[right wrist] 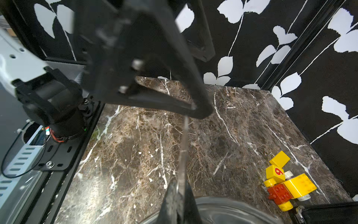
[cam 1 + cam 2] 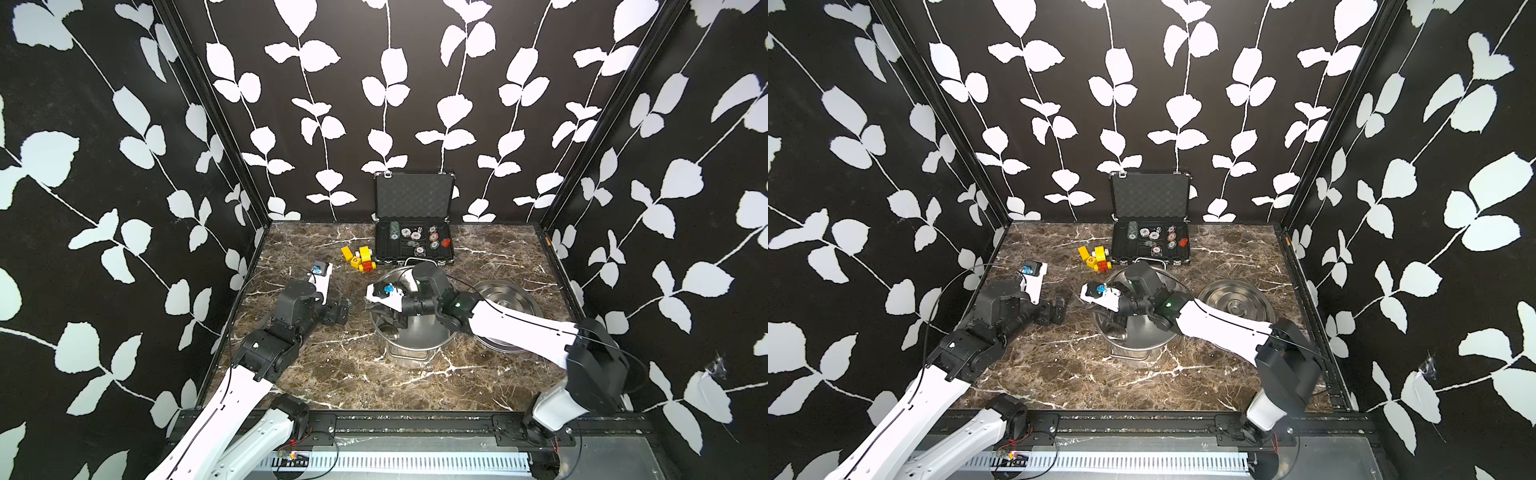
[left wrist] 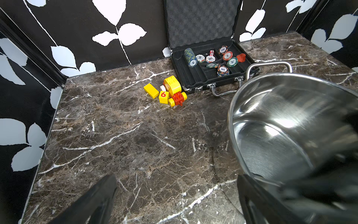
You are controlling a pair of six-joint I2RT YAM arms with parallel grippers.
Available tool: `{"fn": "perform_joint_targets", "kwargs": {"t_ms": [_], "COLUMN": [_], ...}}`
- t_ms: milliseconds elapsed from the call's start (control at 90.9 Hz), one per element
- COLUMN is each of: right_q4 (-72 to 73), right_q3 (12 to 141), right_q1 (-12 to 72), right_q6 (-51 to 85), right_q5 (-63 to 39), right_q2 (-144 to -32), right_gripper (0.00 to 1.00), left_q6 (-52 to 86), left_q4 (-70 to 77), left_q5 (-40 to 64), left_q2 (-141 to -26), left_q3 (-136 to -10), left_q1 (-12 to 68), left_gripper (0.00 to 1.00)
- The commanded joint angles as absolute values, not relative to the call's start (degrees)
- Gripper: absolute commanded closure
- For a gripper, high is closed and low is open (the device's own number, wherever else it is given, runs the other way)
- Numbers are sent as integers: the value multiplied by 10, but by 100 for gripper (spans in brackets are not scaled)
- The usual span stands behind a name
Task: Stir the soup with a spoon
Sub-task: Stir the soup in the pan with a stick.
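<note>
The right claw is clamped on the spoon handle over the pot mid-bench, and the spoon's bowl is down inside the pot. The left claw gapes wide, empty, just beside the pot.

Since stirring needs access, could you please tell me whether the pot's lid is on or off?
Off: the lid lies on the table beside the pot, whose inside is exposed.

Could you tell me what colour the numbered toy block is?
Numbered block: yellow, red 6; clearest in left wrist view.
</note>
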State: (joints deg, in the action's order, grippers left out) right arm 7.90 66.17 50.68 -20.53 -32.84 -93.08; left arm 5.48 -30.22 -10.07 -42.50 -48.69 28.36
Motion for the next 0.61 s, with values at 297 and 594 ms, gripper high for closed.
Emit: {"fn": "perform_joint_targets", "kwargs": {"t_ms": [297,594], "right_q4": [195,150], "right_q3": [664,540], "right_q1": [370,293], "right_q6": [-138,-149], "right_q5": [-333,-313], "right_q2": [-950,-807], "right_gripper": [100,100], "left_q6": [47,43], "left_q4": [-322,-315], "left_q5": [-109,-108], "left_q2": [-401,-410], "left_q3": [-489,-495], "left_q1": [285,285], "left_gripper": [1,1]}}
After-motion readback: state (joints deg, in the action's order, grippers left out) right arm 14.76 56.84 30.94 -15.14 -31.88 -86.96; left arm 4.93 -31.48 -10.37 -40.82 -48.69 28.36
